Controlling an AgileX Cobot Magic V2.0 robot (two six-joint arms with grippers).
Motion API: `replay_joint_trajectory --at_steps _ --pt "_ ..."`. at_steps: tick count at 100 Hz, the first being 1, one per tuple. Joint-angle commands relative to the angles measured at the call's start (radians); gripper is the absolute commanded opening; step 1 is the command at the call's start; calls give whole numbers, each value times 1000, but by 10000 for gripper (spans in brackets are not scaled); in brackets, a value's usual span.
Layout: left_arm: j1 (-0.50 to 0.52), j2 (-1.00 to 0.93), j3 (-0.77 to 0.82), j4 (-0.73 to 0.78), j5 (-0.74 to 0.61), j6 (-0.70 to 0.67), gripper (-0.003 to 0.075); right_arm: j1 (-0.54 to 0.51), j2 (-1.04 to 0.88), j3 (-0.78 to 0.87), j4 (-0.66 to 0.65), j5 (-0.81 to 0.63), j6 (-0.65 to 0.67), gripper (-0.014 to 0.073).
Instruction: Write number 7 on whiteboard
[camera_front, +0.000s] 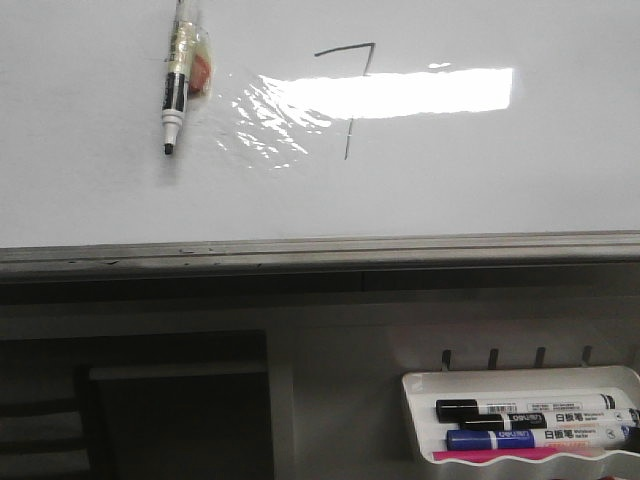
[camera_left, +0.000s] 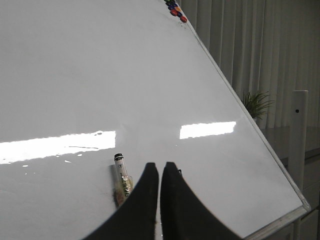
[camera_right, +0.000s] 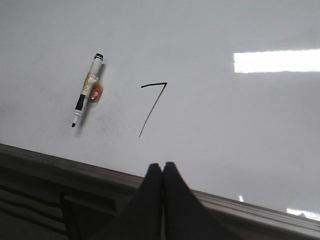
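The whiteboard (camera_front: 500, 180) fills the upper part of the front view, glossy with glare. A thin dark number 7 (camera_front: 350, 95) is drawn on it; the right wrist view shows it too (camera_right: 154, 106). A black-and-white marker (camera_front: 175, 85) is taped to the board left of the 7, tip down, also seen in the right wrist view (camera_right: 86, 90) and the left wrist view (camera_left: 121, 177). My left gripper (camera_left: 160, 165) is shut and empty, next to the marker. My right gripper (camera_right: 162, 165) is shut and empty, below the 7 near the board's bottom edge. Neither gripper shows in the front view.
The board's grey metal bottom edge (camera_front: 320, 250) runs across the front view. A white marker tray (camera_front: 420, 385) at the lower right holds several markers (camera_front: 530, 425). Coloured magnets (camera_left: 176, 8) sit at a board corner. A plant (camera_left: 256, 102) and curtains stand beyond the board.
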Motion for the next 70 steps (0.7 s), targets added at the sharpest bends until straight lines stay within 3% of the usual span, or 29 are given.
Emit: replay_joint_trajectory --at_steps 1,53,64,70 --pt "1 9 -28 -4 -45 -5 -20 -2 -13 -25 42 -37 -9 -65" --pt "1 9 -26 -4 -45 -5 -20 -2 -13 -25 42 -37 -9 -65" --pt "7 12 -19 201 -40 -12 -20 -2 -13 -25 42 -37 -9 -65" --pt "32 13 -6 324 -54 -93 -20 -2 -13 -25 42 -37 -9 -65"
